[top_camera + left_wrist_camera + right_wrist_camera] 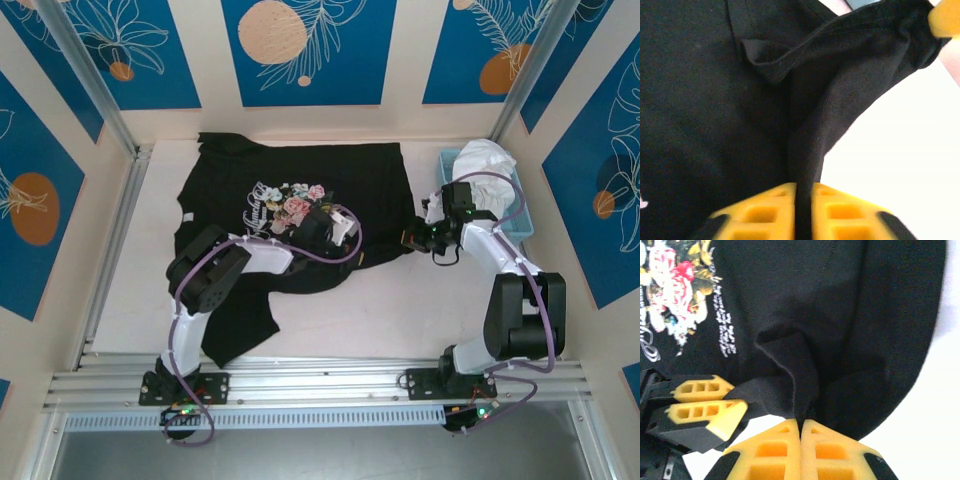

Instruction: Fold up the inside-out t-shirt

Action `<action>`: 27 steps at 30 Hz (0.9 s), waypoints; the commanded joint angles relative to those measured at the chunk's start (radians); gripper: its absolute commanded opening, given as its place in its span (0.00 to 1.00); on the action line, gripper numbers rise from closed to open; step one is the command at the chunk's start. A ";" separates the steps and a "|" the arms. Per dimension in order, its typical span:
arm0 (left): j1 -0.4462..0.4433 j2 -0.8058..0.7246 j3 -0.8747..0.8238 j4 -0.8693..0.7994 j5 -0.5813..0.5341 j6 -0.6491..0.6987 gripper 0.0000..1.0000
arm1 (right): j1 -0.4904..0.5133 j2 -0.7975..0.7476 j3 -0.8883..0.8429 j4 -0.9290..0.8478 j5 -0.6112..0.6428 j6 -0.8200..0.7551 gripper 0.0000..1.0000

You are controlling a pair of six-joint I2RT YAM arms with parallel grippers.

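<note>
The black inside-out t-shirt (300, 170) lies spread across the back of the white table, its pink-and-cream floral print (290, 205) facing up. My left gripper (345, 235) is over the shirt's near right part. In the left wrist view its yellow fingers (770, 215) pinch a raised fold of black cloth (810, 145). My right gripper (415, 238) is at the shirt's right edge. Its pads (830, 450) are shut on a bunched ridge of the shirt (790, 370). The left gripper (705, 410) also holds the cloth close beside it, and the print (670, 275) appears at top left.
A light blue bin (520, 225) at the back right holds a white cloth garment (485, 165). Aluminium rails (300, 385) run along the near edge and up the left side. Blue patterned walls close in the table. Bare white table shows in front of the shirt (350, 320).
</note>
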State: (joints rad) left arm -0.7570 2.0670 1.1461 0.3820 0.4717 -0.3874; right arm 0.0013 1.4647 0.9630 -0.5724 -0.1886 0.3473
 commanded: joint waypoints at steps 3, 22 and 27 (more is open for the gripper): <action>0.012 -0.150 -0.077 -0.030 -0.033 0.004 0.44 | -0.002 0.011 0.041 -0.024 0.073 0.026 0.00; 0.404 -0.408 -0.306 -0.434 -0.266 -0.168 0.55 | -0.033 0.036 0.052 0.111 0.072 0.066 0.00; 0.398 -0.221 -0.144 -0.441 -0.217 -0.164 0.55 | -0.073 0.013 0.032 0.108 0.065 0.064 0.00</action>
State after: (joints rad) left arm -0.3618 1.7702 0.9409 -0.0448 0.2089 -0.5491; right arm -0.0467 1.4940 0.9928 -0.4736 -0.1062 0.4004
